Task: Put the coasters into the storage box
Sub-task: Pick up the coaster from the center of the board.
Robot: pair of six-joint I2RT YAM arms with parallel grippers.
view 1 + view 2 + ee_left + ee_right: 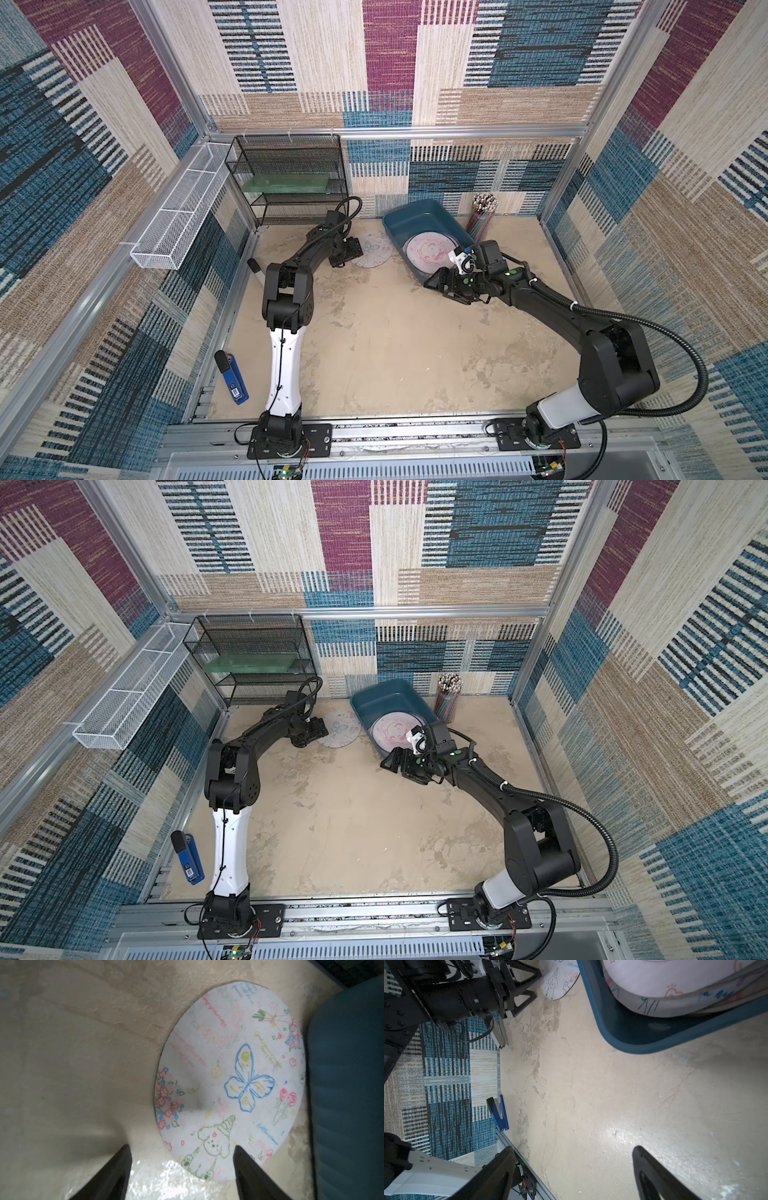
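**One coaster outside the box, left gripper at its edge**

The butterfly coaster [228, 1084] lies flat on the table [374, 332], just beside the outer wall of the blue box [419, 218] and not in it. Inside the box, a stack of coasters [428, 251] rests toward the near end.

The left gripper [181, 1147] sits low at the coaster's rim with its jaws spread. One finger [247, 1167] is over the print and the other is off it, over bare table. Whether either tip touches the mat is hard to tell from this angle.

The step in hand looks like picking up the only mat seen outside the box. The next move calls for working a finger under that thin edge, pinching it, lifting, and carrying it over the box wall.

The right gripper [572, 1148] hangs spread and empty above bare table by the box's near corner.
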